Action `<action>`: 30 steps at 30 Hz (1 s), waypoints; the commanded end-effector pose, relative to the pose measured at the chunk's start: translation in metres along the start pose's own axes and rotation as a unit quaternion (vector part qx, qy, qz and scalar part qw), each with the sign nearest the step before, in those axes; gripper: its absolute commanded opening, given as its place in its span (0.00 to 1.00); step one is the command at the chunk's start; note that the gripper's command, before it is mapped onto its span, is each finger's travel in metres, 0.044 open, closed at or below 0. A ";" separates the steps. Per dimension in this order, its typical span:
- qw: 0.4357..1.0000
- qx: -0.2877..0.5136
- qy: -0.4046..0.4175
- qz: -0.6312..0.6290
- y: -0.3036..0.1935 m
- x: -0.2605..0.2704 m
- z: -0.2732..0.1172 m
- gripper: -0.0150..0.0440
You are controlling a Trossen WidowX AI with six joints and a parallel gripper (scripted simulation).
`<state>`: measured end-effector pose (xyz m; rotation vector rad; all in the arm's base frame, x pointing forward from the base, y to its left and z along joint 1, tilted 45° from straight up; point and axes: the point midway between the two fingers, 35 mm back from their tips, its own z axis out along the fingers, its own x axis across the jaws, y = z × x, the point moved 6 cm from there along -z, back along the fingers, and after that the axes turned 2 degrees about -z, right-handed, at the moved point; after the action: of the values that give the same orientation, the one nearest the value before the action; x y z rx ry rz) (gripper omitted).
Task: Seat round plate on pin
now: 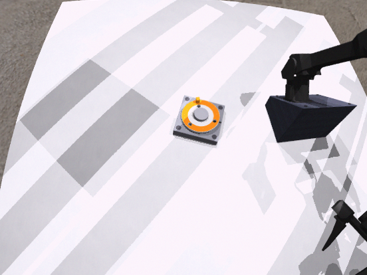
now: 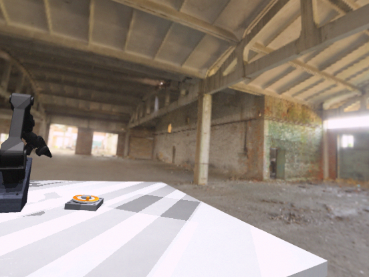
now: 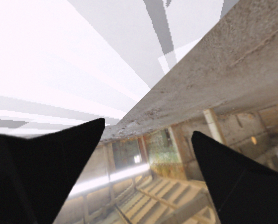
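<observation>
Here the tool (image 3: 148, 137) stands wide open with nothing between its jaws; in the wrist view its two dark fingers frame only the edge of the surface (image 3: 60, 60) and the hall beyond. In the top view the tool (image 1: 346, 218) shows at the lower right corner, well apart from the work, and its dark arm (image 1: 327, 59) reaches in from the right edge above the robot's dark blue pedestal (image 1: 307, 121). In the exterior view the tool (image 2: 40, 148) hangs high above the surface at the far left, beside the upright arm link.

Out toward the middle of the white, grey-striped surface (image 1: 133, 214) sits the grey square base (image 1: 199, 121). On it lies the round plate (image 1: 200, 115), an orange ring around a pale inner disc, threaded over the grey post (image 1: 201, 113) at its centre. The orange tab (image 1: 197, 99) sticks out from the plate's far rim, toward the back edge of the base. Small dark holes dot the ring, but whether the pin sits under or inside one of them is too small to tell. Nothing of the robot touches the plate.
</observation>
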<state>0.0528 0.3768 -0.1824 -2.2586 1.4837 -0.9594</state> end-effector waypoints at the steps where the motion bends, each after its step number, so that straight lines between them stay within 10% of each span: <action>1: 1.000 -0.002 0.002 0.009 -0.003 0.002 0.001 0.89; 15: 0.818 -0.033 0.167 0.549 -0.151 0.157 0.038 0.26; 26: 0.542 0.018 0.281 0.792 -0.190 0.301 0.042 0.25; 30: 0.356 0.073 0.328 0.872 -0.191 0.375 0.037 0.25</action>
<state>0.2995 0.1704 0.0142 0.3876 2.5590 -0.8165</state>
